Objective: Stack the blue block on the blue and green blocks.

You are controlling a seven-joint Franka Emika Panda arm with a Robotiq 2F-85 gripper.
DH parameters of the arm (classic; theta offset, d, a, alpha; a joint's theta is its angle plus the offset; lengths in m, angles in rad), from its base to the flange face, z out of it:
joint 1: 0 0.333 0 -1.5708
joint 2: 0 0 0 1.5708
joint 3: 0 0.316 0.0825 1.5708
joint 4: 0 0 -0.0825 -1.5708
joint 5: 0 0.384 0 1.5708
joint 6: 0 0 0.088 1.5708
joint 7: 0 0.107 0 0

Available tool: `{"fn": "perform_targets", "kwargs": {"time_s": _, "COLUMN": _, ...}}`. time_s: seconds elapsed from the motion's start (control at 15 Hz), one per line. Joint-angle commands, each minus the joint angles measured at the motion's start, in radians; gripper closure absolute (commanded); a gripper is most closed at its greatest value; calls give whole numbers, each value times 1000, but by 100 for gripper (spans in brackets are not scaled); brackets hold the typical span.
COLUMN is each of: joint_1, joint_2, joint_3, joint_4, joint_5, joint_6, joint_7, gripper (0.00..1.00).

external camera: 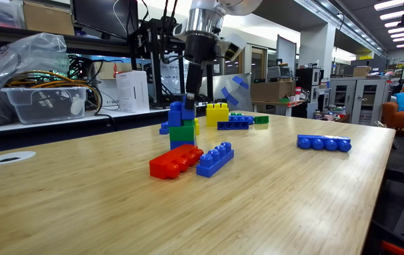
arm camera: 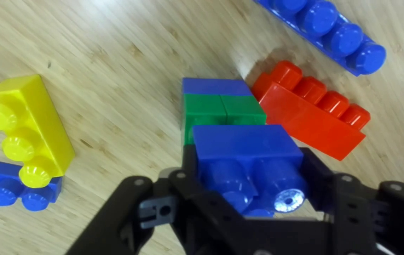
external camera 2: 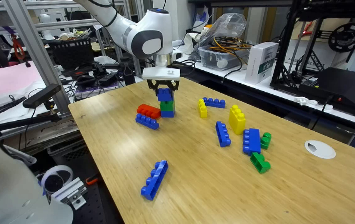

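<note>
Claw: in the wrist view the claw [arm camera: 247,157] pinches the blue block [arm camera: 246,141] by two opposite sides, knobs up.
Why that grip: likely so the underside is free to press onto whatever lies below.
Blue block's place: directly above the green-and-blue stack [external camera 2: 166,108] in both exterior views, seemingly resting on it; whether it has clicked down, I can't tell.
Stack: upright, green over blue, probably the base meant to take one more.
Neighbours, by an exterior view's clock round the stack: red brick [external camera 2: 149,111] just beside at 9, on its side; flat blue brick [external camera 2: 147,121] at 8; small yellow brick [external camera 2: 202,109] near 3.
Table: the table [external camera 2: 190,161] is pale, streaky wood, a white disc [external camera 2: 323,151] between 3 and 4.
Room: cluttered workshop; a clear tub [external camera 2: 210,61] towards 1, a white box [external camera 2: 261,63] at 2, both on a bench [external camera 2: 241,79].
</note>
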Motion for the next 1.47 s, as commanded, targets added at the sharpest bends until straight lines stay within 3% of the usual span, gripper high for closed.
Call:
{"fn": "perform_targets", "kwargs": {"time_s": 0.0, "joint_1": -15, "joint_2": 25, "joint_3": 13, "joint_4": 14, "joint_5": -22, "joint_6": 22, "joint_7": -18, "gripper": 55}}
{"fn": "perform_targets", "kwargs": {"time_s": 1.4, "joint_1": -25, "joint_2": 86, "joint_3": 19, "joint_4": 51, "joint_5": -19, "joint_6": 9, "joint_7": -8, "gripper": 55}}
